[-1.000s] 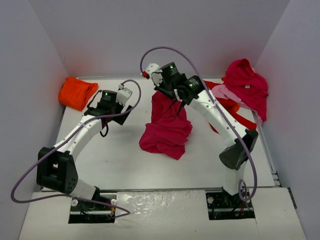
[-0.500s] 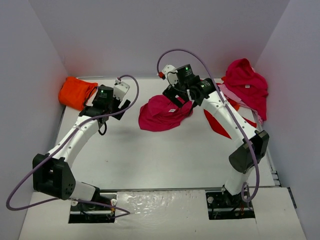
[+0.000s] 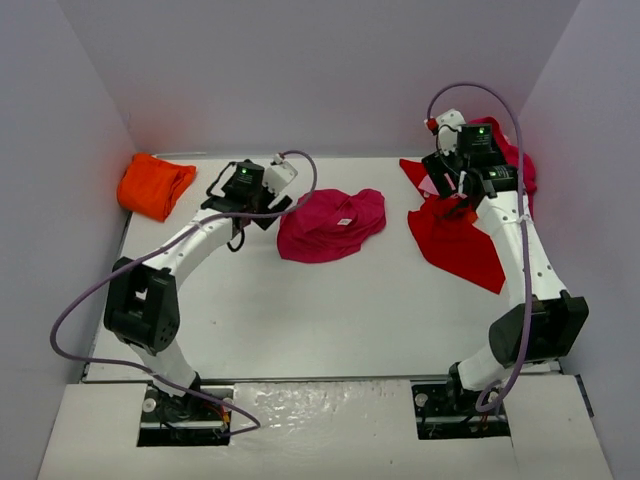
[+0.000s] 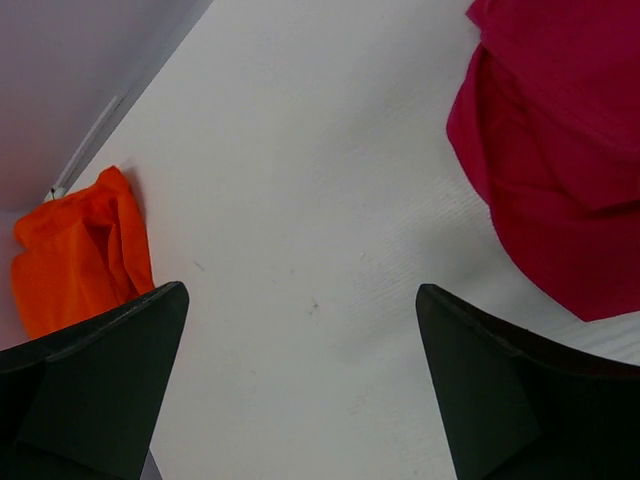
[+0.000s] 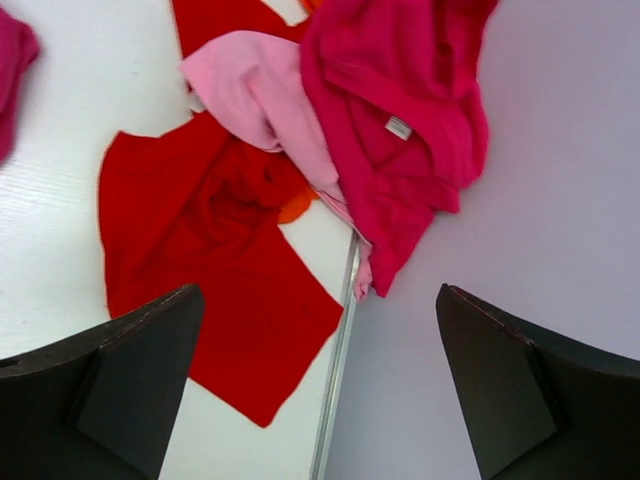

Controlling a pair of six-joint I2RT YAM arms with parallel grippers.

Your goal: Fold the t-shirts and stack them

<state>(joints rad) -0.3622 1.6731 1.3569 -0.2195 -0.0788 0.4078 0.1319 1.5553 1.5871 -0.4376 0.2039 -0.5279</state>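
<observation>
- The left gripper (image 4: pixel 300 292) has its jaws spread wide with nothing between them; only bare table (image 4: pixel 300 150) shows in the gap, and neither finger touches cloth
- It hangs over the stretch of table between the orange t-shirt (image 4: pixel 80 250), bunched in the far left corner against the left wall (image 4: pixel 70 70), and the magenta t-shirt (image 4: pixel 560 160), whose rounded hem lies near the finger on the right of the wrist view
- The right gripper (image 5: pixel 318 292) is likewise spread wide and carries nothing; it hangs above the pile in the far right corner, apart from the cloth as far as the wrist view tells
- Under it the bright red t-shirt (image 5: pixel 200 260) lies flattest, spread on the table, its edge reaching the metal strip (image 5: pixel 338 340) along the table's right border
- The light pink t-shirt (image 5: pixel 255 90) lies on the red one; the crimson t-shirt (image 5: pixel 400 120), white label (image 5: pixel 398 127) up, lies over the pink one and spills past the strip against the right wall (image 5: pixel 540 200)
- The magenta t-shirt sits crumpled in a rounded heap at the middle of the table's far half, apart from both other piles
- Open room: the near half of the table, from that heap down to the arm bases, and the gap between the magenta t-shirt and the bright red t-shirt
</observation>
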